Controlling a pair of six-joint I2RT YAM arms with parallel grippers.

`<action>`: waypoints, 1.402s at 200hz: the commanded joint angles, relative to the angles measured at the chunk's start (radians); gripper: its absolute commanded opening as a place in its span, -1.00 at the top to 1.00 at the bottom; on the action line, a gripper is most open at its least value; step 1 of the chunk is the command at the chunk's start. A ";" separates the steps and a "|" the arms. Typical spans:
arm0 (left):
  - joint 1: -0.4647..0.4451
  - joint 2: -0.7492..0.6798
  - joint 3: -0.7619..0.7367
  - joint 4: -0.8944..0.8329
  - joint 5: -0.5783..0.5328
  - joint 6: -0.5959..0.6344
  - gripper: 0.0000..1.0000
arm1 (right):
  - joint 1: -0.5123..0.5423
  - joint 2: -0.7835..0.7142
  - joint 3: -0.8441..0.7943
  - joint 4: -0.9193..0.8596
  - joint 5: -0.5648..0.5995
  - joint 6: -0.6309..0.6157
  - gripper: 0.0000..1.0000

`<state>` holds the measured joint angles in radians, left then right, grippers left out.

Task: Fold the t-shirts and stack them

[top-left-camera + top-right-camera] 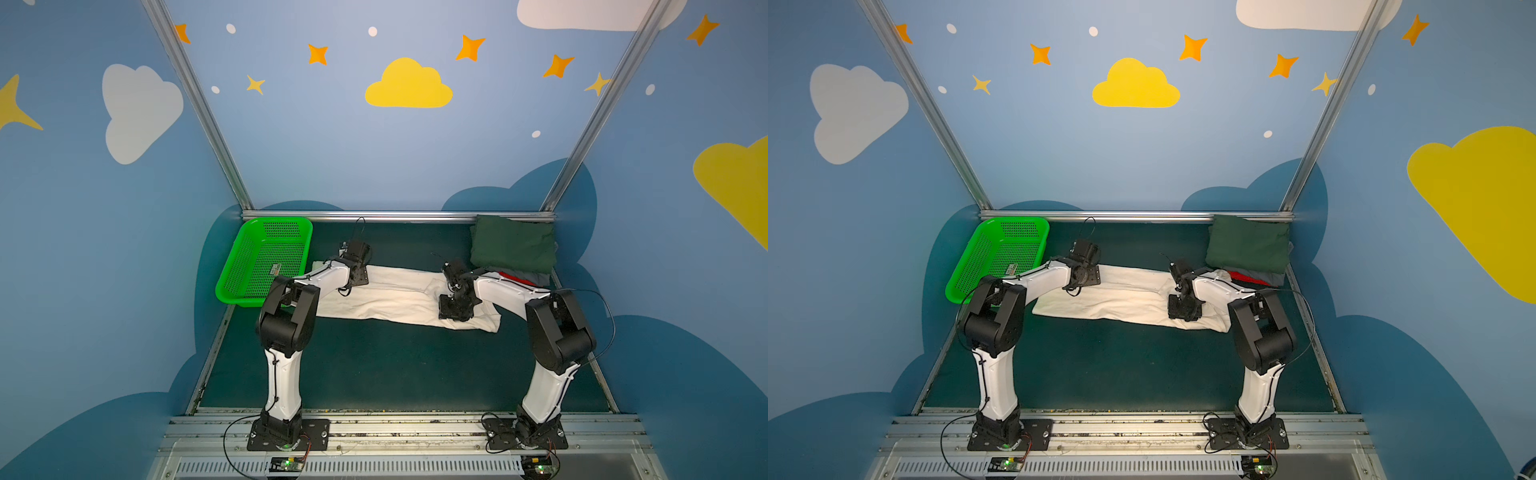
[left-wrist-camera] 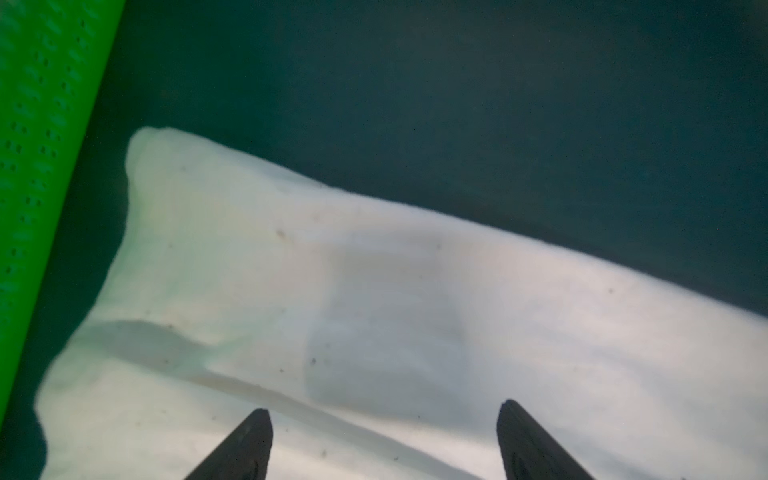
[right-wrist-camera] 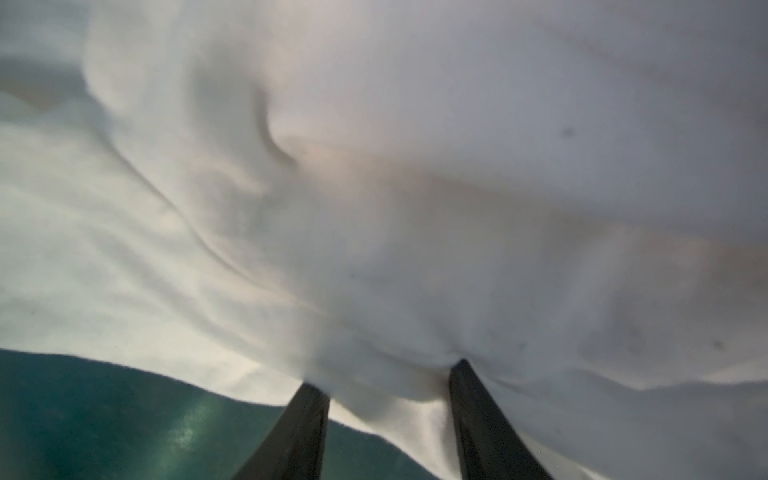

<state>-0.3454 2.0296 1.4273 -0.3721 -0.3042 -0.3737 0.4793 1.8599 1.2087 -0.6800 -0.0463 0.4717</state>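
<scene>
A cream-white t-shirt lies across the middle of the dark mat, folded into a long strip. My left gripper hovers open over the strip's left end, with nothing between its fingers. My right gripper is down at the right end, part open on the cream cloth near its front edge. At the back right sits a pile with a folded dark green tee on top and red and grey layers under it.
A bright green perforated basket stands tilted at the back left, close to the shirt's left end. A metal rail runs along the back wall. Bare mat lies in front of the shirt.
</scene>
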 commanded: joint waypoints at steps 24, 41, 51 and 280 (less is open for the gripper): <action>0.003 -0.030 -0.001 -0.022 -0.038 0.015 -0.68 | -0.016 0.047 -0.068 -0.078 0.033 0.009 0.03; 0.003 -0.050 -0.008 -0.030 -0.058 0.019 -0.74 | -0.017 0.041 -0.067 -0.081 0.034 0.010 0.03; 0.004 -0.072 -0.019 -0.027 -0.066 0.016 -0.81 | -0.015 0.034 -0.067 -0.078 0.036 0.010 0.02; -0.081 -0.431 -0.347 0.054 0.141 -0.137 -1.00 | -0.330 -0.225 0.010 -0.123 0.043 -0.046 -0.88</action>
<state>-0.4259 1.5539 1.0649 -0.3252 -0.1757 -0.5114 0.2008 1.6848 1.2358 -0.7792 0.0067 0.4480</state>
